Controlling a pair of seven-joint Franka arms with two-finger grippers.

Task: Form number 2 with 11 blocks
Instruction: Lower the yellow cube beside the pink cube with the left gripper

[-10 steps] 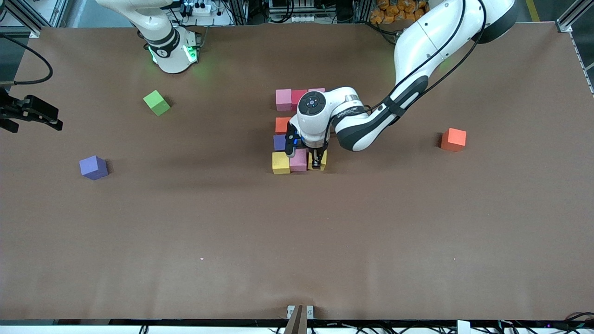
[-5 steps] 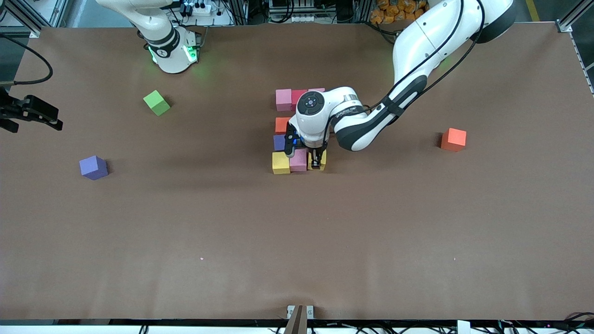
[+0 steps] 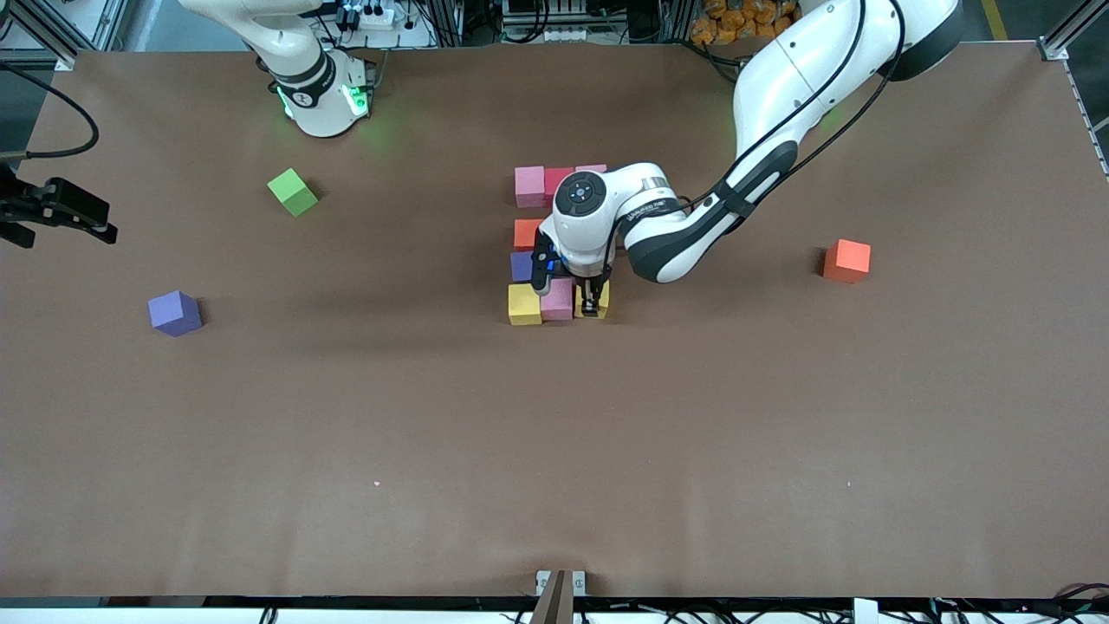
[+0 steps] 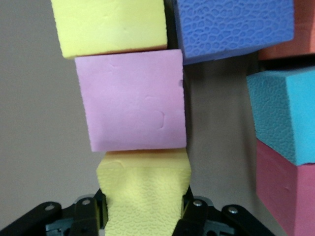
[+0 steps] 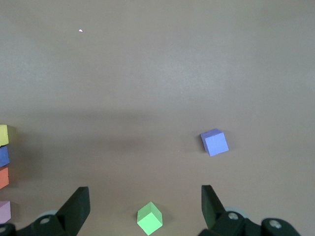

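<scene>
**Three cameras: one high overview, two wrist views**

The front camera sits high across the table (image 3: 554,451), facing both arm bases and taking in the whole tabletop.

The left wrist camera looks down past the left gripper (image 4: 143,216) from very close; the yellow cube (image 4: 143,196) between its fingers and the pink cube (image 4: 132,101) just ahead of it take up part of the frame. Both also appear mid-table in the front view.

The right wrist camera hangs well above the table, looking past the right gripper (image 5: 143,206) at the lime-green cube (image 5: 149,218) and a loose purple cube (image 5: 214,142), both shared with the front view.
</scene>
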